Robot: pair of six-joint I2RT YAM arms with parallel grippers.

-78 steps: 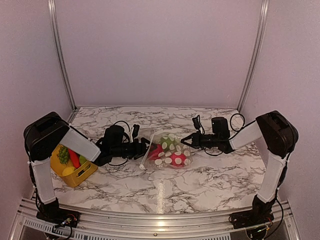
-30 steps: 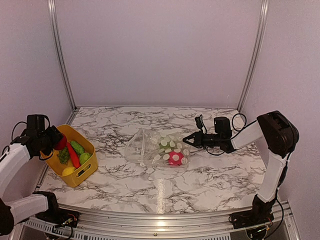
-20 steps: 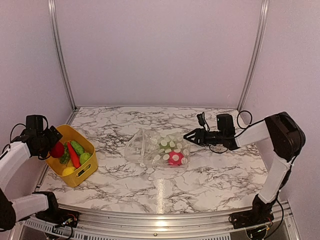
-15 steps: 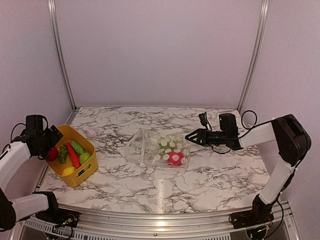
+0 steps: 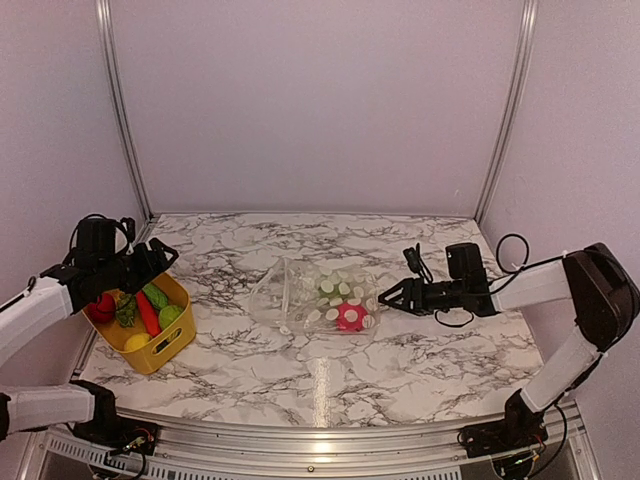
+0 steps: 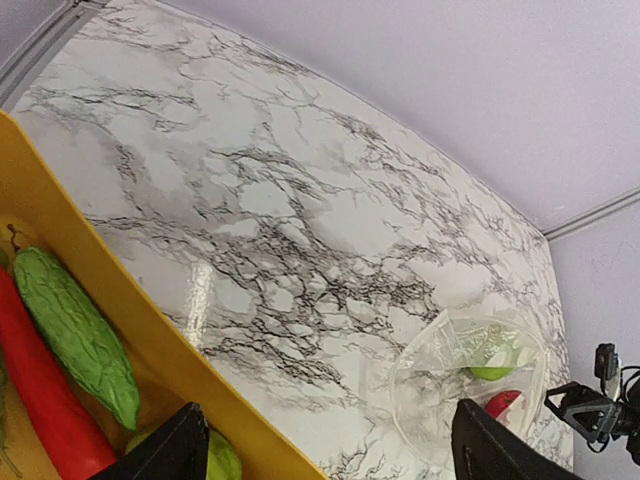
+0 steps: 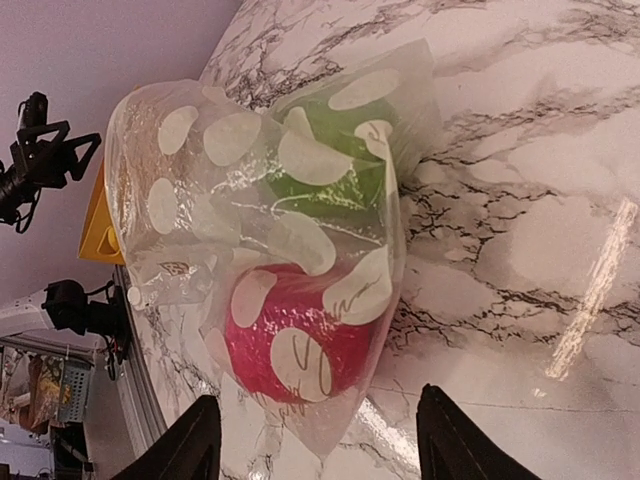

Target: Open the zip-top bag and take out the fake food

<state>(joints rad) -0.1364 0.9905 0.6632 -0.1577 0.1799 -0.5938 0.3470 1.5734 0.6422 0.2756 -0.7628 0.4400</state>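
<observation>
As it gapes, one zip-top bag (image 5: 300,290), two fake foods (image 5: 350,317) inside.

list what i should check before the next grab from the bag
1. Bag mouth open: ok. The zip-top bag gapes toward the left arm's side.
2. Food to take out: ok. A red piece and a green piece lie inside.
3. Left gripper free: ok. It is open and empty above the yellow basket.
4. Bag held steady: not ok. The right gripper is open by the bag's right edge, gripping nothing.
5. Pieces free of folded plastic: cannot tell.
</observation>
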